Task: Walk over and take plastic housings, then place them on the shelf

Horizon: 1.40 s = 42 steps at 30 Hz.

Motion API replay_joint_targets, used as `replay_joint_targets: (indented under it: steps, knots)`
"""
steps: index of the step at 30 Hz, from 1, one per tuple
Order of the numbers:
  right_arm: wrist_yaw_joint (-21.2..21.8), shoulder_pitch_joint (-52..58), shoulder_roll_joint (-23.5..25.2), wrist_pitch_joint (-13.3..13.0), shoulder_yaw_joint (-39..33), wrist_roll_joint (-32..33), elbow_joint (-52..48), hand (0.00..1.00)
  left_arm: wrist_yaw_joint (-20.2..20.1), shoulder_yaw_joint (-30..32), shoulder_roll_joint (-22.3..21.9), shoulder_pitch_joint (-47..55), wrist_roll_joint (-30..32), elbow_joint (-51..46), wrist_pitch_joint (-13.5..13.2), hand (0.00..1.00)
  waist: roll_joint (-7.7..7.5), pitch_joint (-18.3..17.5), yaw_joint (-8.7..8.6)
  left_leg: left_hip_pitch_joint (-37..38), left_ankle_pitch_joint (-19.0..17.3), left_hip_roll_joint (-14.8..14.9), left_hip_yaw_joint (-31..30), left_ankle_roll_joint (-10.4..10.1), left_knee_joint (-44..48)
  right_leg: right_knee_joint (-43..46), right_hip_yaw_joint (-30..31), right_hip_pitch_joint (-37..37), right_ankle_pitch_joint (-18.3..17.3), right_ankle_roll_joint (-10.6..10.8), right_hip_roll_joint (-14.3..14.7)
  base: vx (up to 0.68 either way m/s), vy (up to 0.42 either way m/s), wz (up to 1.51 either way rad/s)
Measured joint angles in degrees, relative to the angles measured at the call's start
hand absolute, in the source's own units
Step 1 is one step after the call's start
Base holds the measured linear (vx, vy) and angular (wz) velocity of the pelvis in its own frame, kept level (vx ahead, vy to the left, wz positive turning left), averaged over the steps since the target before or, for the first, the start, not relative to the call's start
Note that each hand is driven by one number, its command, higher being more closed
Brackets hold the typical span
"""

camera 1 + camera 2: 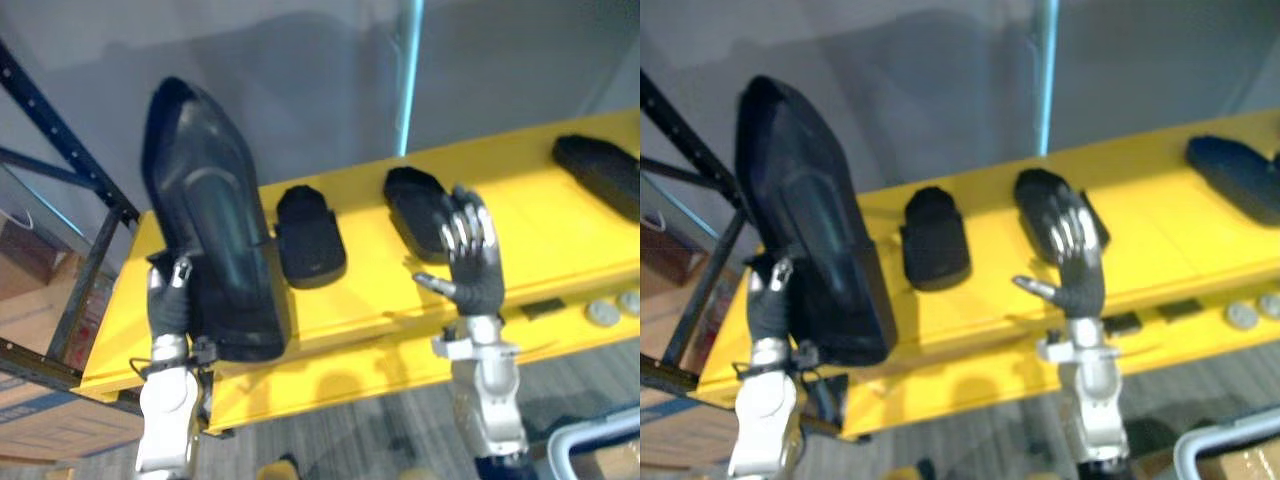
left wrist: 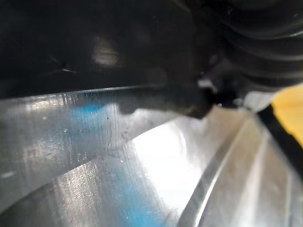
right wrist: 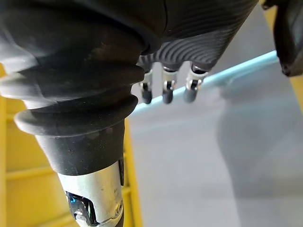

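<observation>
Four black plastic housings are counted. The large housing (image 1: 205,220) is held upright by the left hand (image 1: 168,300), which is closed on it. Three are laid on the yellow shelf (image 1: 540,250) around the spread right hand (image 1: 472,275). A grey wall (image 1: 300,80) is seen behind.

A large black housing (image 1: 205,220), long and tapered, stands upright over the left end of the yellow shelf (image 1: 540,240). Lying flat to its right are a short housing (image 1: 310,235), a middle housing (image 1: 418,208) and a far-right housing (image 1: 600,172).
</observation>
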Motion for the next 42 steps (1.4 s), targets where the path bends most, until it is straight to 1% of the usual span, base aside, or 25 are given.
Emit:
replay_joint_targets:
  steps: [2, 3, 5, 7, 8, 9, 10, 11, 12, 13, 16, 18, 19, 21, 22, 24, 25, 27, 28, 30, 33, 35, 37, 39, 42]
  knots:
    - [-2.93, 0.19, 1.13, 0.02, 0.65, -1.8, -1.34, 0.0, 1.54, 1.63, -0.18, -0.05, 0.0, -0.11, 1.58, 1.0, -0.95, -0.59, 0.34, 0.73, 0.06, -0.05, 1.17, 0.1, -0.94, -2.05, -3.79, 0.42, 2.61, 0.39, -0.01, 0.03, 0.083, -0.21]
    - [-3.8, 0.43, 1.35, 0.02, 0.66, -2.7, -2.09, 0.0, 2.23, 1.78, -0.18, -0.11, 0.0, -0.12, 2.33, 1.0, -0.95, -0.58, 0.19, 0.74, 0.07, -0.17, 1.03, 0.11, -1.14, -2.44, -5.38, 0.76, 2.95, 0.21, -0.06, 0.0, 0.036, -0.05]
    - [-5.66, 0.52, 1.3, 0.44, 0.64, -4.08, -2.3, 0.0, 3.08, 1.76, -0.27, 0.19, 0.14, -0.81, 3.6, 1.0, -0.82, -0.58, 0.22, 1.0, 0.62, -0.88, 1.08, 0.28, -2.56, -2.95, -7.44, 0.77, 2.77, -0.04, -0.36, -0.03, -0.004, 0.04]
    - [-8.89, 1.77, 1.24, 2.08, -0.27, -6.0, -2.54, 0.0, 3.87, 3.14, -0.34, 0.7, 0.69, -3.09, 5.09, 1.0, -0.29, -0.62, 0.16, 1.61, 2.91, -1.37, 1.24, -0.21, -6.55, -4.77, -9.42, 0.73, 1.72, -0.1, -0.4, -0.05, -0.038, 0.03]
    - [-9.71, 2.2, 1.22, 2.63, -1.03, -6.29, -2.79, 0.0, 3.9, 4.06, -0.37, 0.83, 1.24, -3.8, 5.54, 1.0, -0.35, -0.74, -0.01, 1.7, 3.62, -1.4, 1.27, -0.3, -7.47, -5.23, -9.94, 0.7, 1.43, 0.31, -0.33, -0.05, -0.074, 0.12]
    - [-11.12, 3.12, 1.18, 3.25, -3.04, -7.43, -3.22, 0.0, 3.8, 5.02, -0.47, 1.06, 1.35, -4.54, 6.88, 1.0, 0.78, -0.74, -0.33, 1.75, 4.7, -1.05, 1.16, -0.5, -8.94, -5.51, -10.55, 0.6, 1.52, 0.34, 0.22, -0.04, -0.079, 0.07]
    - [-14.17, 4.73, 0.89, 4.67, -7.87, -9.19, -3.91, 0.0, 3.77, 7.12, -0.49, 1.53, 1.65, -5.03, 9.77, 1.0, 2.77, -0.94, -0.32, 2.78, 6.16, -0.41, 1.36, -0.9, -11.47, -5.56, -10.53, 0.22, 1.55, 0.32, 1.09, -0.04, -0.094, 0.05]
    - [-15.62, 5.23, 0.67, 5.3, -9.94, -10.21, -3.92, 0.0, 3.76, 8.34, -0.48, 1.8, 1.63, -5.01, 10.97, 1.0, 3.42, -1.09, -0.36, 2.98, 6.42, -0.11, 1.45, -1.04, -11.91, -5.58, -10.52, 0.24, 1.6, 0.26, 1.41, -0.01, -0.08, -0.14]
    - [-18.18, 6.33, 0.16, 6.4, -14.07, -11.53, -3.91, 0.0, 3.74, 10.94, -0.48, 2.32, 1.17, -4.98, 12.98, 1.0, 4.26, -1.15, -0.39, 3.45, 6.52, 0.51, 2.06, -1.25, -11.91, -5.72, -10.09, 0.33, 1.66, 0.17, 1.95, 0.0, -0.06, -0.21]
    - [-20.12, 7.78, -0.31, 6.99, -17.93, -12.81, -3.89, 0.0, 3.69, 13.57, -0.41, 2.93, 0.97, -4.85, 14.43, 1.0, 4.76, -1.5, -0.43, 3.67, 6.38, 1.01, 2.59, -1.45, -11.91, -6.03, -9.63, 0.34, 1.76, 0.02, 2.5, 0.01, -0.05, -0.22]
    - [-25.29, 10.61, -0.98, 7.3, -25.31, -16.62, -3.15, 0.0, 3.36, 17.26, 0.27, 3.06, 0.4, -2.62, 16.58, 1.0, 5.06, -1.7, -0.94, 3.7, 6.37, 1.32, 3.05, -1.48, -11.91, -6.63, -9.06, 0.21, 2.03, -0.35, 2.89, -0.01, -0.024, -0.13]
    - [-30.39, 11.74, -1.02, 7.28, -30.8, -19.98, 2.24, 0.0, 3.32, 19.32, 3.61, 2.91, -1.13, 3.3, 18.74, 1.0, 4.76, -1.61, -1.85, 4.39, 6.21, 1.39, 4.36, -1.65, -11.91, -6.64, -8.16, 0.04, 2.16, -0.45, 2.87, -0.03, 0.016, -0.23]
    - [-31.33, 12.27, -1.0, 7.28, -31.81, -20.14, 4.28, 0.0, 3.33, 19.53, 5.04, 2.66, -1.16, 5.28, 19.54, 1.0, 4.65, -1.65, -1.95, 4.54, 6.19, 1.4, 4.57, -1.66, -11.92, -6.64, -7.91, 0.03, 2.18, -0.46, 2.87, -0.04, 0.017, -0.21]
    - [-33.45, 13.74, -1.06, 7.39, -36.79, -19.47, 13.99, 0.0, 3.36, 19.76, 11.46, -0.04, -1.32, 14.82, 21.52, 1.0, 4.3, -1.8, -2.07, 4.7, 6.15, 1.42, 5.31, -1.64, -11.93, -6.64, -7.18, -0.24, 2.32, -0.49, 2.87, -0.05, 0.017, -0.14]
    - [-33.47, 14.14, -1.07, 7.53, -37.94, -18.81, 16.38, 0.0, 3.35, 19.89, 12.93, -0.75, -1.37, 16.87, 21.91, 1.0, 4.28, -1.81, -2.15, 4.72, 6.15, 1.42, 5.39, -1.63, -11.94, -6.63, -7.13, -0.25, 2.37, -0.52, 2.86, -0.06, 0.019, -0.1]
    - [-32.9, 15.58, -2.0, 8.74, -40.23, -16.18, 26.83, 0.0, 2.9, 21.01, 17.85, -3.13, -3.03, 23.81, 22.16, 1.0, 4.29, -1.8, -2.15, 5.28, 5.88, 1.45, 6.08, -1.58, -12.24, -6.64, -6.54, -0.12, 2.34, -0.55, 2.84, -0.04, 0.017, -0.12]
    - [-32.85, 15.93, -2.25, 9.15, -40.42, -15.71, 29.34, 0.0, 2.47, 21.31, 18.78, -3.63, -3.42, 24.83, 22.24, 1.0, 4.33, -1.81, -2.08, 5.43, 5.82, 1.47, 6.31, -1.6, -12.25, -6.6, -6.35, -0.11, 2.31, -0.6, 2.84, -0.04, 0.015, -0.18]
    - [-31.11, 16.81, -2.39, 10.65, -40.84, -14.0, 37.01, 0.0, -0.49, 21.2, 22.31, -4.62, -3.7, 26.67, 23.04, 1.0, 4.71, -1.99, -1.96, 5.51, 5.21, 1.5, 7.25, -1.66, -12.3, -6.63, -5.67, -0.17, 2.16, -0.83, 2.84, -0.03, 0.016, -0.14]
    - [-30.37, 17.19, -2.36, 11.33, -40.83, -13.29, 38.24, 0.0, -1.48, 21.0, 23.0, -5.22, -3.66, 27.15, 23.11, 1.0, 4.81, -2.06, -1.99, 5.5, 5.14, 1.5, 7.31, -1.58, -12.31, -6.63, -5.67, -0.17, 2.15, -0.84, 2.82, -0.01, 0.015, -0.04]
    - [-27.82, 17.91, -2.34, 13.78, -40.8, -12.16, 41.75, 0.0, -4.3, 19.82, 24.86, -8.07, -3.29, 29.31, 23.54, 1.0, 5.05, -2.21, -2.02, 5.48, 5.11, 1.57, 7.49, -1.61, -12.33, -6.63, -5.69, -0.18, 2.13, -0.88, 2.85, 0.0, 0.0, 0.0]
    - [-24.2, 18.04, -2.32, 16.02, -40.43, -11.69, 46.1, 0.0, -7.67, 15.02, 27.18, -12.28, -2.76, 33.48, 23.98, 1.0, 5.01, -2.24, -1.95, 5.52, 5.19, 1.62, 7.5, -1.6, -12.33, -6.63, -5.78, -0.15, 2.11, -0.98, 2.88, 0.0, 0.0, 0.0]
    - [-21.01, 17.9, -2.15, 16.44, -39.21, -11.09, 48.76, 0.0, -10.36, 10.41, 29.14, -15.83, -2.19, 37.79, 24.14, 1.0, 4.74, -2.09, -1.95, 5.52, 5.49, 1.53, 7.47, -1.61, -12.33, -6.65, -5.78, -0.15, 2.12, -0.98, 2.82, 0.0, 0.0, 0.0]
    - [-19.05, 17.85, -2.09, 16.43, -38.1, -11.09, 50.19, 0.0, -12.27, 7.36, 30.44, -19.0, -1.53, 40.26, 24.41, 1.0, 4.19, -1.73, -2.01, 5.48, 5.47, 1.46, 7.47, -1.63, -12.32, -6.85, -5.77, -0.17, 2.12, -0.98, 2.79, 0.0, 0.0, 0.0]
    - [-17.77, 17.8, -2.09, 16.41, -37.98, -10.74, 51.15, 0.0, -13.54, 4.82, 31.6, -21.33, -0.39, 42.24, 24.97, 1.0, 3.89, -1.81, -2.11, 5.56, 5.48, 1.39, 7.48, -1.64, -12.31, -7.1, -5.75, -0.21, 2.18, -0.88, 2.77, 0.02, 0.003, 0.0]
    - [-16.39, 17.57, -2.48, 16.33, -36.74, -9.99, 52.42, 0.0, -15.24, 2.51, 33.3, -24.25, 1.29, 46.47, 26.53, 1.0, 3.99, -1.75, -2.65, 5.55, 5.49, 1.24, 7.64, -1.65, -12.27, -7.48, -5.68, -0.17, 2.33, -0.64, 2.73, 0.03, 0.003, 0.0]
